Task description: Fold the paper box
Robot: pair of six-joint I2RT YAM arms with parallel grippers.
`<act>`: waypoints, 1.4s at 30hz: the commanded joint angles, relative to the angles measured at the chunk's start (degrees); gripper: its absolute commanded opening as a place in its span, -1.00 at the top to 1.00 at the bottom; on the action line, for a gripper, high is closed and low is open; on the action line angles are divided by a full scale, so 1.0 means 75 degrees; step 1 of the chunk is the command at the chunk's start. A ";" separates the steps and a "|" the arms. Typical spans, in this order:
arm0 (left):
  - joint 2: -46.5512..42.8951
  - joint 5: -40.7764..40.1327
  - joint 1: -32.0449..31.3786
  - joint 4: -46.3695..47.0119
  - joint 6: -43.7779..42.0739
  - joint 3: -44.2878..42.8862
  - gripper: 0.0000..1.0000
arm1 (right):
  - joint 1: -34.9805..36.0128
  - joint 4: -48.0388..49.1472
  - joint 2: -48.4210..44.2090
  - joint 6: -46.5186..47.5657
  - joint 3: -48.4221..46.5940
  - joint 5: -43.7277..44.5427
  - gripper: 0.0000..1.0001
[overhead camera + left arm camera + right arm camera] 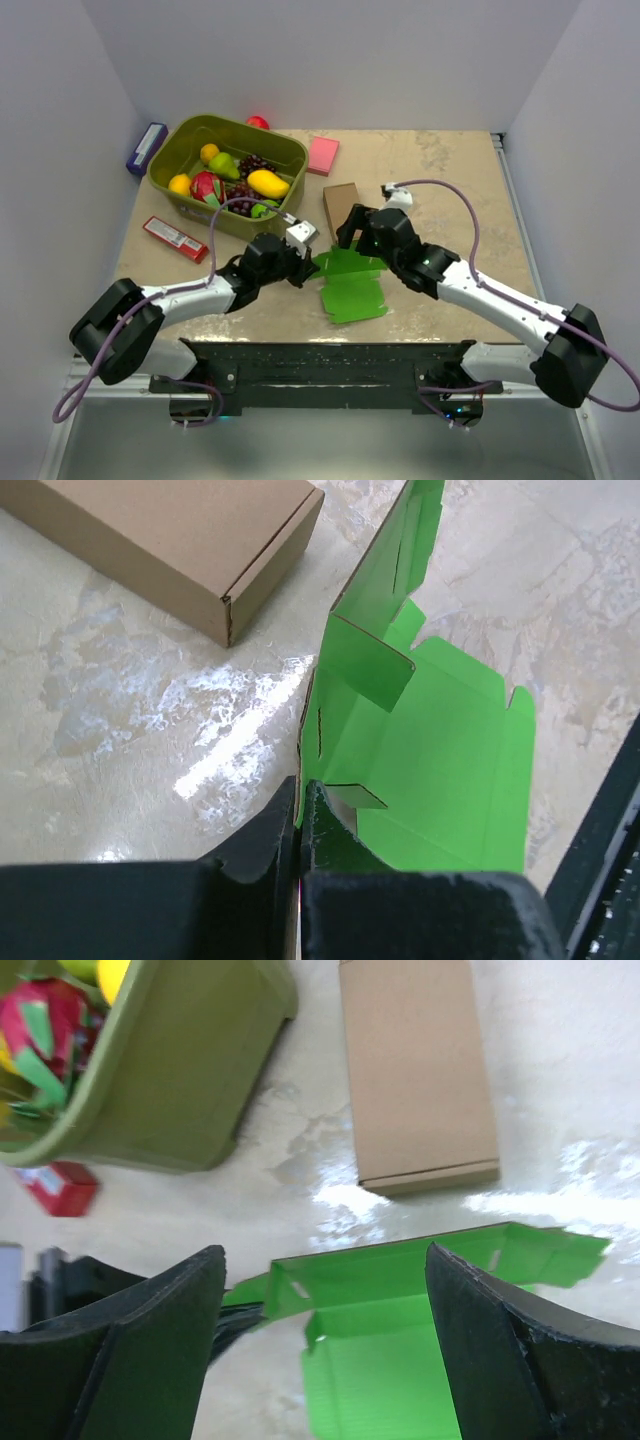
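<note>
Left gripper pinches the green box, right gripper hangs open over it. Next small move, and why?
Probably lower the right gripper and close on the raised wall below it. The left gripper pins the box by one edge and its base lies flat, so that wall seems next to fold.

Beige marbled table (440, 180) — green paper box (352, 290), brown cardboard box (338, 203), pink pad (323, 156), olive bin (166, 150), red packet (174, 238)

A beige marbled counter (450, 180) holds an olive-green plastic bin (293, 160) of toy fruit (267, 183), a pink square pad (322, 156) beside it, a brown cardboard box (338, 203), a flat red packet (175, 238) and a purple box (147, 147).
</note>
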State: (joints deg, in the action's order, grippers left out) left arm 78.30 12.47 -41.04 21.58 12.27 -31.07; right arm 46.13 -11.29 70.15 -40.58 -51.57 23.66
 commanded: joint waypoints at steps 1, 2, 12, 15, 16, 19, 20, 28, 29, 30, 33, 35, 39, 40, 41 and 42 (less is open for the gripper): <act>0.0036 -0.0795 -0.0258 0.0918 -0.0722 0.0252 1.00 | -0.0513 0.0800 -0.0224 -0.2029 0.0863 -0.1477 -0.68; 0.0025 -0.0865 -0.0271 0.0977 -0.0769 0.0322 1.00 | -0.0572 0.1289 -0.0259 -0.2530 0.1189 -0.1676 -0.68; 0.0036 -0.1639 -0.0622 0.1949 -0.1238 0.0896 1.00 | -0.1017 0.2641 -0.0459 -0.4280 0.2270 -0.2100 -0.68; 0.0001 -0.1639 -0.0657 0.2149 -0.1308 0.1084 1.00 | -0.1146 0.2934 -0.0424 -0.4620 0.2493 -0.1995 -0.68; -0.0011 -0.1836 -0.0657 0.2219 -0.1331 0.1119 1.00 | -0.1170 0.2970 -0.0377 -0.4749 0.2540 -0.1879 -0.68; 0.0001 -0.1885 -0.0681 0.2395 -0.1390 0.1259 1.00 | -0.1240 0.3099 -0.0086 -0.4820 0.2447 -0.1843 -0.67; 0.0001 -0.1897 -0.0681 0.2407 -0.1413 0.1271 1.00 | -0.1252 0.3145 -0.0014 -0.4832 0.2423 -0.1819 -0.66; 0.0142 -0.2014 -0.0728 0.2653 -0.1472 0.1365 1.00 | -0.1346 0.3790 0.0736 -0.5055 0.2505 -0.1947 -0.47; 0.0153 -0.2061 -0.0728 0.2677 -0.1484 0.1388 1.00 | -0.1357 0.3837 0.0841 -0.5066 0.2528 -0.1959 -0.44; 0.0177 -0.2096 -0.0739 0.2700 -0.1496 0.1377 1.00 | -0.1346 0.3895 0.0900 -0.5078 0.2552 -0.1971 -0.38; 0.0212 -0.2190 -0.0763 0.2735 -0.1507 0.1400 1.00 | -0.1358 0.4071 0.1099 -0.5113 0.2622 -0.2017 -0.27; 0.0212 -0.2248 -0.0774 0.2770 -0.1507 0.1412 1.00 | -0.1346 0.4188 0.1181 -0.5113 0.2657 -0.2065 -0.20; 0.0282 -0.2225 -0.0775 0.2794 -0.1461 0.1412 1.00 | -0.1358 0.4376 0.1275 -0.5125 0.2821 -0.2077 0.08; 0.0340 -0.2213 -0.0775 0.2771 -0.1437 0.1366 1.00 | -0.1346 0.4434 0.1299 -0.5125 0.2833 -0.2042 0.21; 0.0376 -0.2190 -0.0775 0.2713 -0.1402 0.1330 1.00 | -0.1357 0.4458 0.1311 -0.5113 0.2868 -0.2007 0.28; 0.0504 -0.2155 -0.0775 0.2689 -0.1332 0.1295 1.00 | -0.1358 0.4493 0.1334 -0.5113 0.2892 -0.1995 0.36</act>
State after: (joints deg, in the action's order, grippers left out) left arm 80.05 -3.42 -46.33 39.94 3.38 -20.75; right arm 36.27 20.53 79.29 -79.00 -31.40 7.25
